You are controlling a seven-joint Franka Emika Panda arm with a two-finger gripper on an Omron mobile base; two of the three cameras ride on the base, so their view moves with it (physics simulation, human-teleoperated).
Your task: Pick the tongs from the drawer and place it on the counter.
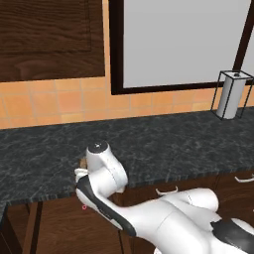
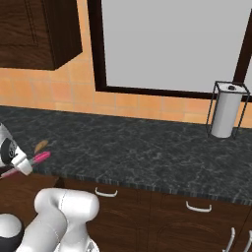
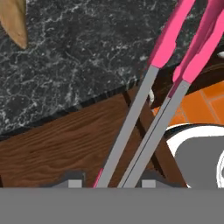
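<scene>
My gripper [image 3: 111, 183] is shut on the tongs [image 3: 164, 43]. Their two grey arms run up between my fingertips [image 3: 74, 183] to the pink ends. From the right base the tongs [image 2: 41, 157] stick out of the gripper [image 2: 19, 166] at the far left, level with the front edge of the counter [image 2: 138, 147]. Their pink ends reach over the dark marbled counter [image 3: 87, 52]. Brown wood of the drawer [image 3: 57, 146] lies below that edge. In the left base view the white hand covers the gripper, with one pink tip of the tongs [image 1: 84, 207] showing under it.
A small tan oval object [image 2: 42, 145] lies on the counter just beyond the tongs, and again in the hand view [image 3: 15, 22]. A paper towel holder [image 2: 225, 110] stands at the back right. Cabinet handles [image 2: 106, 193] line the fronts below the counter.
</scene>
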